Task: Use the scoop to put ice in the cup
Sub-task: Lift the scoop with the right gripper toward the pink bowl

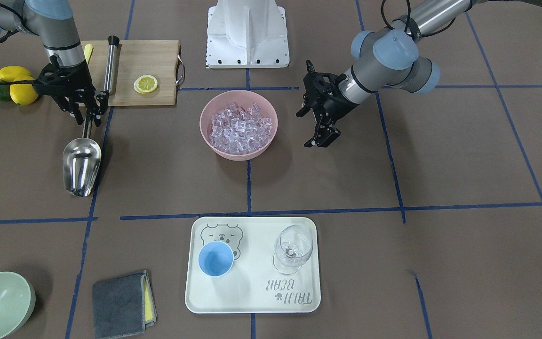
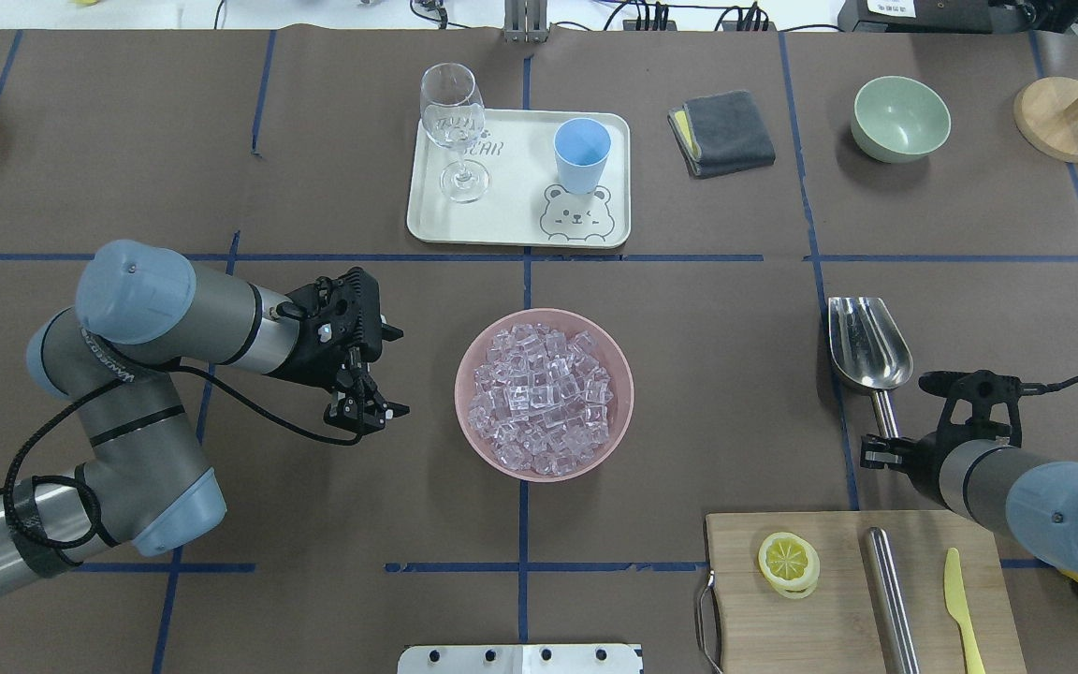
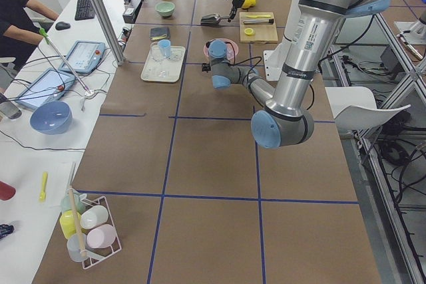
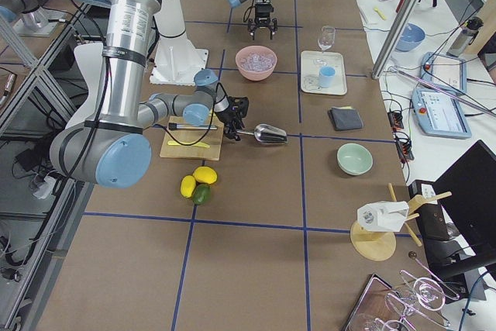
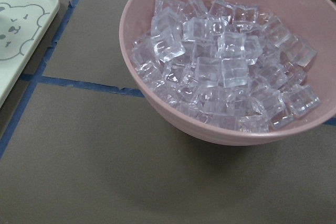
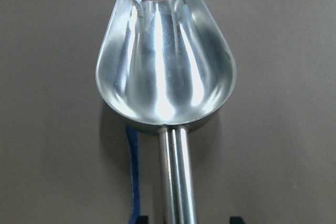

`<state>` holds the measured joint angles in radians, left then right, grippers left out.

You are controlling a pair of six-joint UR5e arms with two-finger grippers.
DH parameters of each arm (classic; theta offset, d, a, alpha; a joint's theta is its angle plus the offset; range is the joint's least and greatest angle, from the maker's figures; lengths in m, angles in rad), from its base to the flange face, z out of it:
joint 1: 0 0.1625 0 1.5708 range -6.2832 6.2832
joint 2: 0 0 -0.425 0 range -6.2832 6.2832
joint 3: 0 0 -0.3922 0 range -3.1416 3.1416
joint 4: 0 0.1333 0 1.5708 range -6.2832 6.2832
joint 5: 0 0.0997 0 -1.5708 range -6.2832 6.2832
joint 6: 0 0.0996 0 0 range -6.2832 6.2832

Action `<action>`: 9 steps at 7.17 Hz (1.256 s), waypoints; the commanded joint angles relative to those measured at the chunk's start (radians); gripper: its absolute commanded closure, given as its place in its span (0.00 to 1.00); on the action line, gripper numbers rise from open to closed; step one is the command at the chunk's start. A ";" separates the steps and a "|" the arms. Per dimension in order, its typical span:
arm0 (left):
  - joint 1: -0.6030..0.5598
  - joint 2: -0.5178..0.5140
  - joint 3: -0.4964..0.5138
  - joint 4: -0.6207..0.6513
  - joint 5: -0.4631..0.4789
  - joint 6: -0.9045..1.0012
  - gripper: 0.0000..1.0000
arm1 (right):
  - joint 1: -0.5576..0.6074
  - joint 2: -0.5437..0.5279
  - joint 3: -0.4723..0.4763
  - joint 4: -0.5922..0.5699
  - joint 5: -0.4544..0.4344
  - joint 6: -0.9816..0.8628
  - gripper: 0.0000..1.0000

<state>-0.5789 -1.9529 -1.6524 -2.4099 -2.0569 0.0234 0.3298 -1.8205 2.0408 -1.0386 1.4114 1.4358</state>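
Straddling the thin handle of the scoop (image 6: pixel 165 82), the right gripper (image 1: pixel 88 115) has its jaws apart, 1 on each side of the rod and not yet pressing it. The shiny trough lies flat on the table, pointing straight ahead of this gripper and empty. The ice (image 1: pixel 239 128) is heaped in a pink bowl (image 1: pixel 205 125) well off to the gripper's left. The blue cup (image 1: pixel 216 259) stands upright and empty on a white tray (image 1: pixel 252 301), farther out beyond that bowl, beside a stemmed glass (image 1: pixel 292 249). The left gripper (image 1: pixel 322 140) hangs just beside the bowl's left side with its jaws apart, holding nothing. The step in hand looks to be taking hold of the scoop. To do it well, I would close squarely on the rod with the handle centred between the jaws, since a round steel rod can roll or twist. I would also grip firmly enough that the trough stays level once loaded.
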 commanded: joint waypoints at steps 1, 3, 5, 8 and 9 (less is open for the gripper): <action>-0.001 0.006 -0.001 -0.002 0.000 0.001 0.00 | 0.000 -0.002 0.001 0.000 0.000 0.000 0.93; -0.001 0.008 -0.001 -0.002 0.000 0.003 0.00 | 0.005 0.001 0.025 -0.001 0.011 0.000 1.00; -0.001 0.006 -0.001 -0.003 0.000 0.004 0.00 | 0.047 -0.002 0.065 -0.004 0.012 0.000 1.00; -0.001 0.005 -0.003 -0.043 0.000 0.004 0.00 | 0.114 0.041 0.244 -0.280 0.092 -0.245 1.00; -0.001 0.006 -0.001 -0.046 0.000 0.004 0.00 | 0.121 0.114 0.243 -0.290 0.151 -0.330 1.00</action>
<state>-0.5799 -1.9481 -1.6549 -2.4469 -2.0571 0.0276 0.4389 -1.7743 2.2557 -1.2711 1.5047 1.2463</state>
